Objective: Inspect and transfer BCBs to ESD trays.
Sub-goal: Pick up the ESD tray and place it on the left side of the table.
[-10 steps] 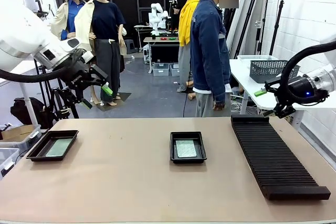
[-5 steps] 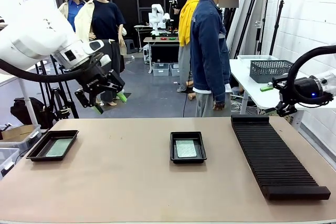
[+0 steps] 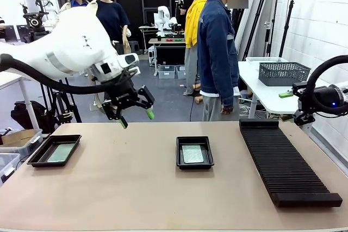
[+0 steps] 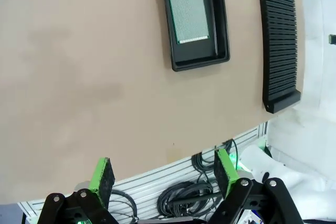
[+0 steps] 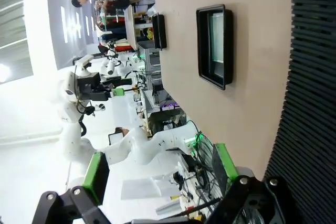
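Note:
Two black ESD trays lie on the tan table, each holding a green BCB. One tray (image 3: 38, 158) sits at the far left with its board (image 3: 60, 152); the other tray (image 3: 194, 165) sits at the centre with its board (image 3: 192, 154). My left gripper (image 3: 137, 118) hangs open and empty above the table's far edge, between the two trays. The left wrist view shows its pads (image 4: 102, 174) wide apart, with the centre tray (image 4: 199, 62) and board (image 4: 188, 13) beyond. At the far right my right gripper (image 3: 293, 104) is open off the table's far corner; its wrist view catches the centre tray (image 5: 202, 45).
A long black ribbed rack (image 3: 283, 161) runs along the right side of the table. A person in a denim jacket (image 3: 217, 52) stands at the far edge, near the centre. A white side table with a grey basket (image 3: 280, 71) stands behind the right arm.
My left arm has swung to the right and down, from above the left tray toward the middle of the far edge. The right gripper has drawn back to the right. Trays and boards have not moved.

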You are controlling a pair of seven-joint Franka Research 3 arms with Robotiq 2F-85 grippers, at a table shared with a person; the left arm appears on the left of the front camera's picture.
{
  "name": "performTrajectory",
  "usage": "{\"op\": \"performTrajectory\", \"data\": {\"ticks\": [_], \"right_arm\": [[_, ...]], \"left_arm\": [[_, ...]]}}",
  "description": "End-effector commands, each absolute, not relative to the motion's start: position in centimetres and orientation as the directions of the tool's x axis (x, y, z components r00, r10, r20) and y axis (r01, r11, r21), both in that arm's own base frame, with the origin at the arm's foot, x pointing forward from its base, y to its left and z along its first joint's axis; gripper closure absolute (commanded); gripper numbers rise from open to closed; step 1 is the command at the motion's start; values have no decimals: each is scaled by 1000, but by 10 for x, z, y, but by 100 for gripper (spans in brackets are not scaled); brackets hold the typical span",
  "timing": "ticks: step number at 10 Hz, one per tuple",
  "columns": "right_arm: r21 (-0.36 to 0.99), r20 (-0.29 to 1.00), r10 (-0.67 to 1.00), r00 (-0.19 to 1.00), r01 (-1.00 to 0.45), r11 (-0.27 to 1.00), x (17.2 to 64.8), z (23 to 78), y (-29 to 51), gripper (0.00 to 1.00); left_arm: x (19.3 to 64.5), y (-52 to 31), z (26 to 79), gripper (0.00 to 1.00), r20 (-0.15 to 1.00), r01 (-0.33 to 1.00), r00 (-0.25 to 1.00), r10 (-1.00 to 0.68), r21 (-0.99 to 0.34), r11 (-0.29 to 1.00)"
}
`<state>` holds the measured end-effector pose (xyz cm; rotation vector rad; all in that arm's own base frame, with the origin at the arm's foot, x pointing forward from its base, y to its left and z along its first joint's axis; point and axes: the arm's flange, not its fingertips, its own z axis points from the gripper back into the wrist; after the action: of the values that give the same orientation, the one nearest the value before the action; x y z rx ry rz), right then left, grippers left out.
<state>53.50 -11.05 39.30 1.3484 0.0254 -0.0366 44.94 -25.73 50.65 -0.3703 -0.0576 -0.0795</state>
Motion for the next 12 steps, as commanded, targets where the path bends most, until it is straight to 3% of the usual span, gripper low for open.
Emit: {"op": "performTrajectory", "data": {"ticks": [1, 7, 12], "right_arm": [[983, -8, -55, 998, 18, 181, 544, 383, -113, 0], [972, 77, -230, 970, -22, 233, 529, 373, -117, 0], [975, 40, -182, 982, 2, 223, 540, 373, -127, 0]], "left_arm": [[460, -278, 492, 0, 88, 46, 996, -19, -307, 951], [472, -335, 436, 0, 112, 33, 994, -4, -253, 967], [499, -370, 398, 0, 92, -31, 994, 55, -245, 969]]}}
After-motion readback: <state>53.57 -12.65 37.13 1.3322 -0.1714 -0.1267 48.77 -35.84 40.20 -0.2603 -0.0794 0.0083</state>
